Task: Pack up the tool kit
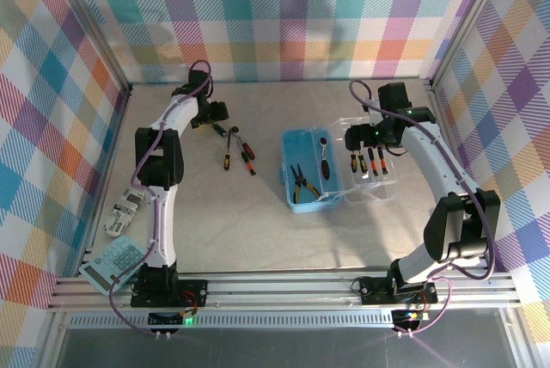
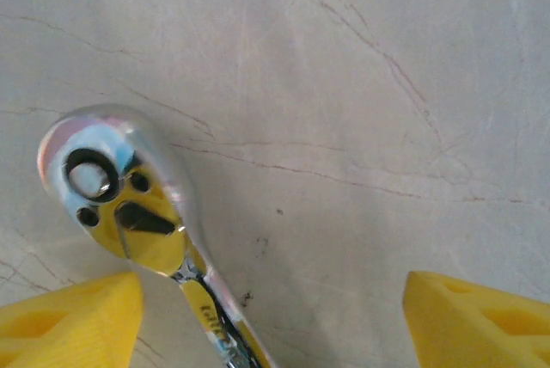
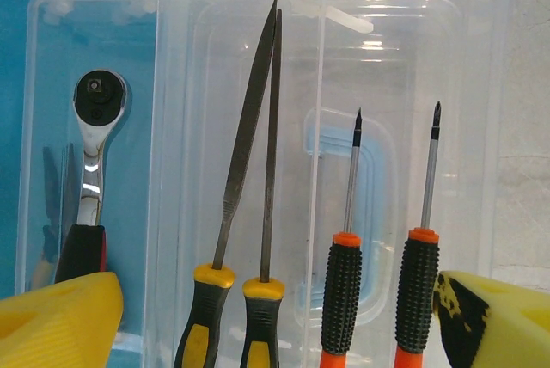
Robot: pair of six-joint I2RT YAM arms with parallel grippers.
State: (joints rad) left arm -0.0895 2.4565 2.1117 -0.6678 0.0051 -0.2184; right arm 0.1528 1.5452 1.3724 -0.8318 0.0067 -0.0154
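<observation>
Now, the small rectangular light-blue plastic case (image 1: 296,151) sits open right of the middle of the pale table (image 1: 258,230), with its clear hinged lid (image 1: 388,189) lying flat on the side toward the right edge. In the blue tray lie small yellow-handled pliers (image 1: 301,184) and a chrome ratchet (image 3: 88,140). In the lid, two slim files with yellow-black handles (image 3: 245,136) and two orange-black-handled screwdrivers (image 3: 342,282) lie side by side. The right gripper (image 3: 275,325) hangs over the lid, its yellow fingers (image 3: 60,316) spread wide and pinching nothing. Toward the far-left corner, the left gripper (image 2: 275,325) hovers over a second chrome ratchet (image 2: 120,200) on the bare table, with its fingers apart on either side of the handle and not touching it. Loose red-black-handled tools (image 1: 248,160) lie near it.
</observation>
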